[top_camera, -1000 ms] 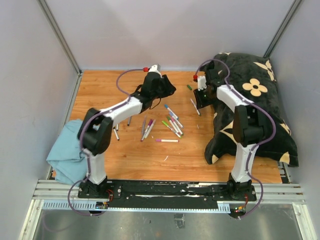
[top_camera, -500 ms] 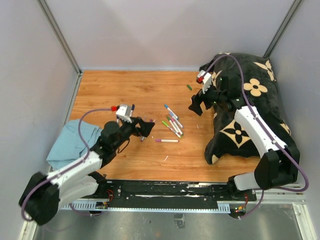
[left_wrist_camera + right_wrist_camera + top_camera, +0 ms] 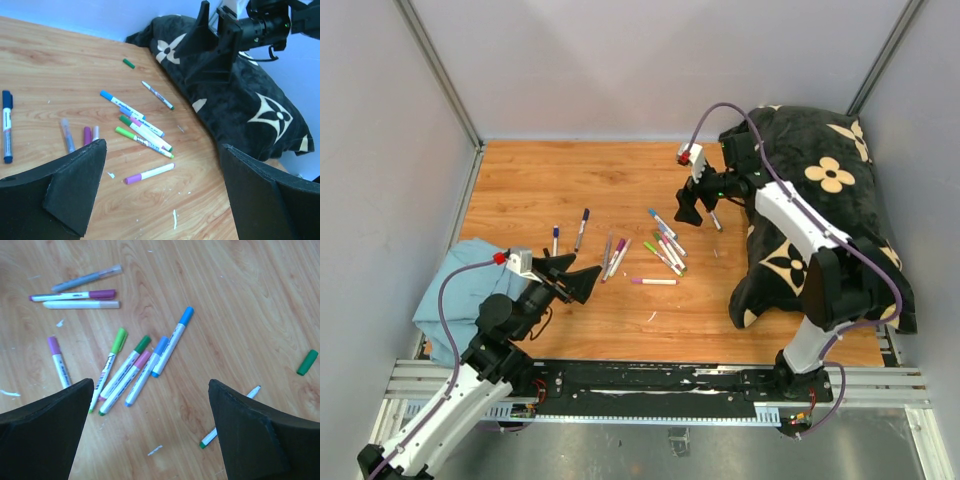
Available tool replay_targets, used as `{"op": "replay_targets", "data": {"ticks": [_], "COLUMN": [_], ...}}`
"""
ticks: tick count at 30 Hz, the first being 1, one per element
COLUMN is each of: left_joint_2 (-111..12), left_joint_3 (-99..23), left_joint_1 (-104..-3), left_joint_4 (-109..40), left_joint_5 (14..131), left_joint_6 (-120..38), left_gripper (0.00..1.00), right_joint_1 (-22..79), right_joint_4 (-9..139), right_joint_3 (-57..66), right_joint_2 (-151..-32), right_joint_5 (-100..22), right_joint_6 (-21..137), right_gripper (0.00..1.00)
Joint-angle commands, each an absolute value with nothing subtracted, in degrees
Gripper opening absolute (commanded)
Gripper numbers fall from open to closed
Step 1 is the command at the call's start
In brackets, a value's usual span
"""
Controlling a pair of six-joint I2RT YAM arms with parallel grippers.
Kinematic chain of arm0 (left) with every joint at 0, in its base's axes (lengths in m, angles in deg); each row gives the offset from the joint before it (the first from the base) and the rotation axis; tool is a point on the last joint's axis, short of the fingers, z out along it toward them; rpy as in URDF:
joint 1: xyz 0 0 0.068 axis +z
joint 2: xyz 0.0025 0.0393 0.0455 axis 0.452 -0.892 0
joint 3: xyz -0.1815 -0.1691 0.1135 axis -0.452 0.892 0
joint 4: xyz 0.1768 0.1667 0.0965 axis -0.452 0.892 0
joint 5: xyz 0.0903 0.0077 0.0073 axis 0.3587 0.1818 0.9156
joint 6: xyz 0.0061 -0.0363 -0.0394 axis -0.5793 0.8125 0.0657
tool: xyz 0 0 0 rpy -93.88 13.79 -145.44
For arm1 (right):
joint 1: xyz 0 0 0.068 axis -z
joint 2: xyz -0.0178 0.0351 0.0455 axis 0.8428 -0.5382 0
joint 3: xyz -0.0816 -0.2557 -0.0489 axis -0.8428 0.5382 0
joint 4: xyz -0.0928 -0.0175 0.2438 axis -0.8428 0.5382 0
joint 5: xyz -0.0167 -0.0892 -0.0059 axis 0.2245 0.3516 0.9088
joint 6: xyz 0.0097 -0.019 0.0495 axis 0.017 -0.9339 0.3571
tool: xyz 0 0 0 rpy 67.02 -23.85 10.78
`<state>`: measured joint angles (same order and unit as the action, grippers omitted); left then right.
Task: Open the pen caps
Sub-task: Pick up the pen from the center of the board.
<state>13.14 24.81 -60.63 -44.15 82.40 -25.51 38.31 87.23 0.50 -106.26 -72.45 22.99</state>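
twelve pens [image 3: 171, 344], one loose green cap [image 3: 307, 362]

The desk [image 3: 520, 190] in front of me is a brown wood board with wavy lines in it. Plain pale grey walls [image 3: 620, 60] stand on three sides. A thin metal pole [image 3: 438, 72] runs up each back corner. A big black pillow [image 3: 885, 205] with cream flowers lies on the right side of the desk. A soft blue cloth [image 3: 435, 330] is bunched up at the left edge. A silver rail [image 3: 430, 378] runs along the near edge. The light is soft and even.
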Motion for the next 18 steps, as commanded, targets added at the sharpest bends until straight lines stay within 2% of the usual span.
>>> {"op": "replay_targets", "data": {"ticks": [1,11,15,18], "left_joint_2": [15.08,-4.04,-6.85,-6.76], "left_joint_3": [21.79,-4.45,-4.18,-2.88], "left_joint_1": [-60.27,-60.27,-60.27,-60.1], "left_joint_4": [-36.81,-16.18,-13.07,-12.49], "left_joint_5": [83.09,76.79,81.65,83.43], "left_joint_6": [-24.64,-30.68,-39.68,-40.36], "left_gripper": [0.99,0.99,0.99,0.99], "right_joint_1": [35.43,35.03,34.65,33.97], "right_joint_4": [94.64,96.41,96.87,96.86], "right_joint_3": [-6.73,-13.21,-15.32,-15.8], "right_joint_2": [-112.25,-121.75,-123.94,-126.55], "right_joint_5": [-64.28,-60.5,-59.67,-58.53], "right_joint_6": [19.18,20.74,21.71,22.16], "right_gripper": [0.99,0.98,0.95,0.93]}}
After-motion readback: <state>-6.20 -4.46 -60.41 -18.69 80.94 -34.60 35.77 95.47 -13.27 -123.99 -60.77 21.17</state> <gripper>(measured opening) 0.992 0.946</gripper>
